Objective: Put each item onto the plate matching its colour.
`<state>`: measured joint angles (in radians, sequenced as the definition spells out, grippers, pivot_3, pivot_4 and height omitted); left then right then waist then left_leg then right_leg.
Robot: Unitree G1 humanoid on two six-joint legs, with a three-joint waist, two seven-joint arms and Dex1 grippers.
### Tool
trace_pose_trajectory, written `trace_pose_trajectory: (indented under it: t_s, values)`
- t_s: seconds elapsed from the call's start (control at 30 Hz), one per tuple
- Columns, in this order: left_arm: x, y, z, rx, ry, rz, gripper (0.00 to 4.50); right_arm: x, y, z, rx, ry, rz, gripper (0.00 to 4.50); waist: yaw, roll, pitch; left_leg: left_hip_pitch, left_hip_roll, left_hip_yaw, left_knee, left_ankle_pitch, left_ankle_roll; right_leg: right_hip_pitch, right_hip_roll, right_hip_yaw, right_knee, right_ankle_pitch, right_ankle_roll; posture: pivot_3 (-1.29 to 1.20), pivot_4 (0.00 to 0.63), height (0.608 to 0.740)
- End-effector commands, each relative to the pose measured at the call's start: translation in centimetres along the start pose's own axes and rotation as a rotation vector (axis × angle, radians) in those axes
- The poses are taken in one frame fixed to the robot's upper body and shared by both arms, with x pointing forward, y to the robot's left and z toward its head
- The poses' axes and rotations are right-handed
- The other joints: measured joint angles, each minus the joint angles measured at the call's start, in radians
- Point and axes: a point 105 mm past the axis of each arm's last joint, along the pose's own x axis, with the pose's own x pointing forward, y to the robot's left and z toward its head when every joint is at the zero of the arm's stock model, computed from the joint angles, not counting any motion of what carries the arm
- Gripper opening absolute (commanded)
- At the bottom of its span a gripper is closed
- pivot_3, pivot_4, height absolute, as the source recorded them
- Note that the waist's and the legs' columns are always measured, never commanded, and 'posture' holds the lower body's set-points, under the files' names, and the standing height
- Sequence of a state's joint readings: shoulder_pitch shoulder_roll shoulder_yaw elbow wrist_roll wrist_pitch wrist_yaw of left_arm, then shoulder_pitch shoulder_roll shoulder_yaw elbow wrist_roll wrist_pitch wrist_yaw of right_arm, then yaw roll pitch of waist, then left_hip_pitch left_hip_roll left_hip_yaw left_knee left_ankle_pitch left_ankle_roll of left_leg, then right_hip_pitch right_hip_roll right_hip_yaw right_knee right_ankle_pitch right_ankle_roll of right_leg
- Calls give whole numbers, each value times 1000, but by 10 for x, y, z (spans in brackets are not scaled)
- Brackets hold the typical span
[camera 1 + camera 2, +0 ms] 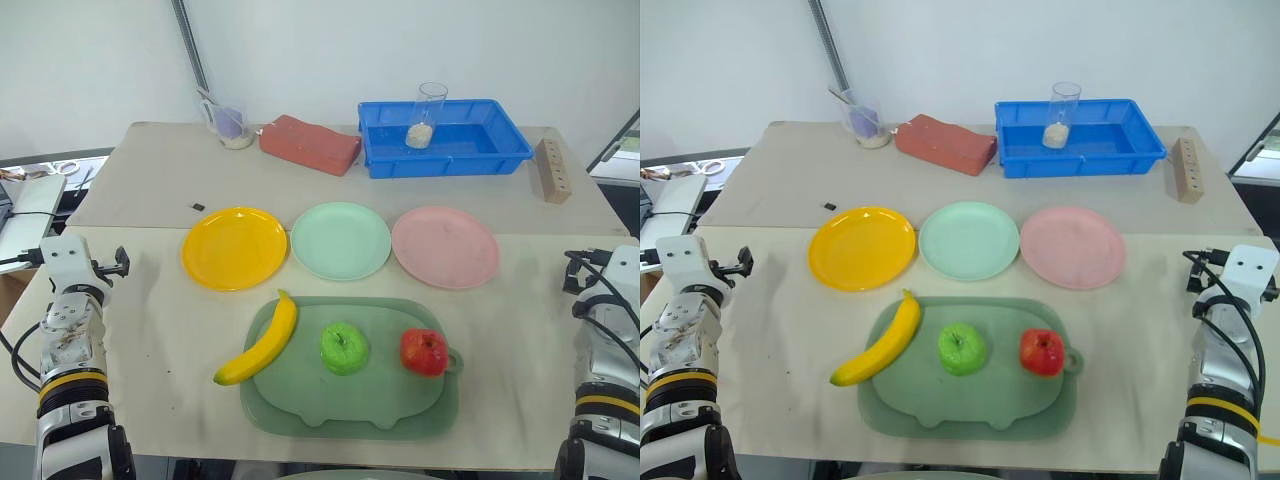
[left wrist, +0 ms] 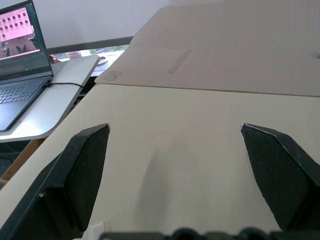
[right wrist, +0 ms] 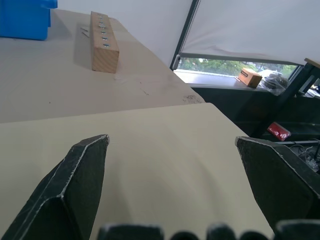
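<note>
- My two head eyes are looking forward and down over the table, both sharing the three plates and the tray.
- My wrist cameras are skimming low, close above the tabletop, facing outward.

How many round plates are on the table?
3, in a row behind the green tray: the yellow plate on the robot's left, the mint green plate in the middle, the pink plate on the right. All are bare; none looks hidden.
</note>
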<state>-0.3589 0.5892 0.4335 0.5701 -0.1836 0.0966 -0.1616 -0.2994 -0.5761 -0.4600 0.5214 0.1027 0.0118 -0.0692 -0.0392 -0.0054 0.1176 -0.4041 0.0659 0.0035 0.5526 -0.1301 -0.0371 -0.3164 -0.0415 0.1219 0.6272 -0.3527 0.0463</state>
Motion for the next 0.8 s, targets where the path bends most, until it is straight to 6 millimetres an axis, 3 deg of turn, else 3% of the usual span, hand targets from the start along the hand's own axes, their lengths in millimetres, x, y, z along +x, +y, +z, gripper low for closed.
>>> trace_pose_trajectory:
  t_s: [0.03,0.13,0.23,0.33,0.43,0.5,0.63,0.7,0.8]
  values:
    - [0,7,16,8,-56,8,4500,2,-17,17,8,-62,-47,4476,0,0,0,0,0,0,0,0,0,0,0,0,0,0,0,0,150,740]
    - [-3,-2,37,59,-110,-108,4500,2,-16,22,-1,-79,-31,4476,0,0,0,0,0,0,0,0,0,0,0,0,0,0,0,0,150,740]
    - [-26,-42,62,116,-176,-391,4500,10,-3,53,-17,-153,61,4476,-3,1,0,-1,0,0,0,0,0,0,0,0,0,0,0,0,150,740]
    - [-51,-71,71,198,-185,-588,4500,14,11,79,-19,-209,164,4476,-6,3,1,-1,0,3,-1,0,0,0,-1,2,0,0,0,0,150,740]
    - [-91,-109,76,257,-151,-843,4500,-1,69,123,0,-304,528,4476,-12,2,2,0,1,3,-2,0,0,1,-1,2,-1,0,0,0,150,740]
    - [-114,-127,76,253,-117,-942,4500,-22,98,144,4,-365,738,4476,-17,2,2,0,1,3,-3,0,0,0,0,2,0,0,-1,0,150,740]
    - [-172,-155,61,242,7,-1173,4500,-86,148,176,58,-417,1207,4476,-13,2,3,-2,1,2,-4,0,0,0,0,2,-2,0,-1,0,150,740]
    - [-188,-159,53,246,71,-1238,4500,-118,164,182,49,-408,1399,4476,-8,0,4,-1,2,2,-4,0,0,0,0,2,-2,0,-1,0,150,740]
    - [-204,-162,35,300,182,-1317,4500,-187,179,181,-20,-355,1790,4476,6,0,6,1,1,2,-4,0,0,-3,-2,0,-2,-1,-2,0,150,740]
